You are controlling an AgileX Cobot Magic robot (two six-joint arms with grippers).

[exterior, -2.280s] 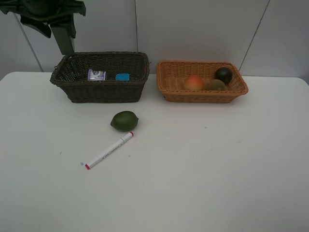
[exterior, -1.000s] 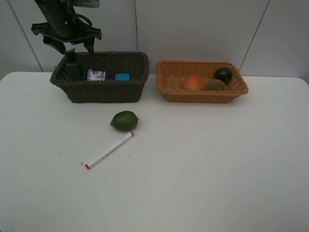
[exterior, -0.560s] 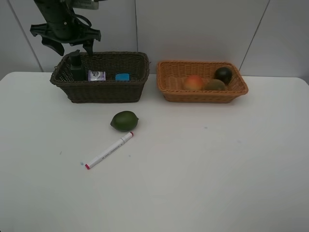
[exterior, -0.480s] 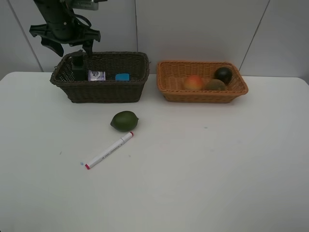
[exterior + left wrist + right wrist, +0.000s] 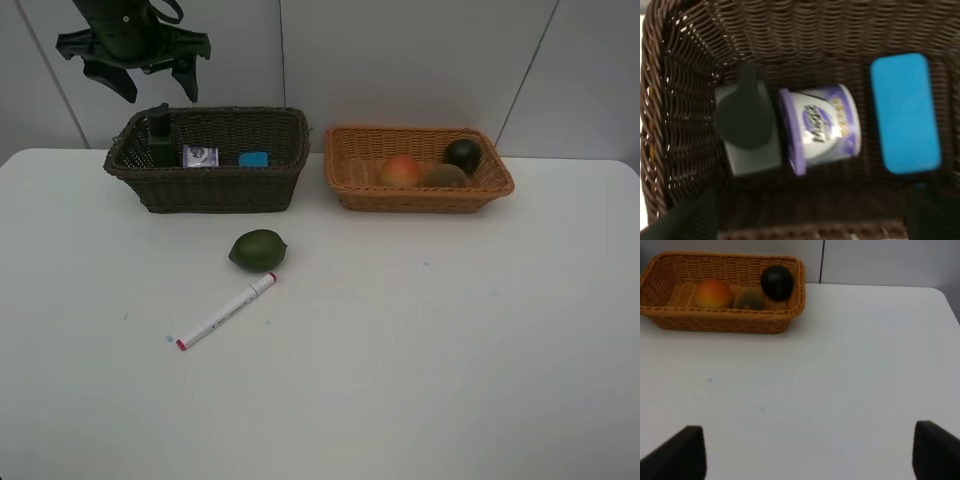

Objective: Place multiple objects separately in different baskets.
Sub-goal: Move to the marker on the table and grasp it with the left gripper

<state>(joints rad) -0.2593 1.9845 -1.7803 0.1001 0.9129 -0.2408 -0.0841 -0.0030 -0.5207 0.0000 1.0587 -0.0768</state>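
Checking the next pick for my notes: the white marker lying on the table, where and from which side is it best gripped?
Grip the white marker at mid-barrel, from straight above, jaws closing across its narrow width. It lies flat and diagonal on the table, so a side approach likely finds nothing to pinch, and its far end sits close to the lime.

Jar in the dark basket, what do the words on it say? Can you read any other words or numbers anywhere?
Jar: dark purple letters on its label, too blurred to read.
Marker: faint dark marks along its barrel, too small to read.
No other writing, numbers or signs show in any view.
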